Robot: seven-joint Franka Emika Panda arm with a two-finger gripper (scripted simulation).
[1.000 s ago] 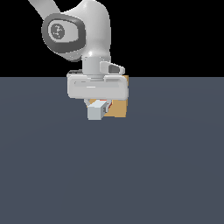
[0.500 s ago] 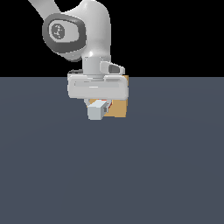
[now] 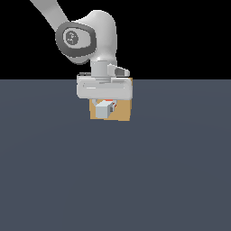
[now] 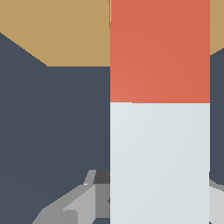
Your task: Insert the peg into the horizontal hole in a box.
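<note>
The tan box (image 3: 122, 112) stands on the dark floor, partly behind my white hand. My gripper (image 3: 104, 107) is shut on the peg (image 3: 103, 109). The peg's pale grey end faces the exterior camera, and a bit of red shows behind it. In the wrist view the peg (image 4: 159, 144) runs away from the camera. Its red-orange end (image 4: 159, 48) reaches up to the tan box (image 4: 57, 30). The grey fingers (image 4: 70, 205) sit on either side of its pale part. The hole is hidden behind the peg and the hand in both views.
The dark grey-blue floor (image 3: 115, 180) spreads around the box on all sides. The white arm (image 3: 85, 36) rises toward the exterior view's upper left.
The arm and hand have shifted a little to the exterior view's right and slightly up. The held peg now sits in front of the box's face rather than at its left edge.
</note>
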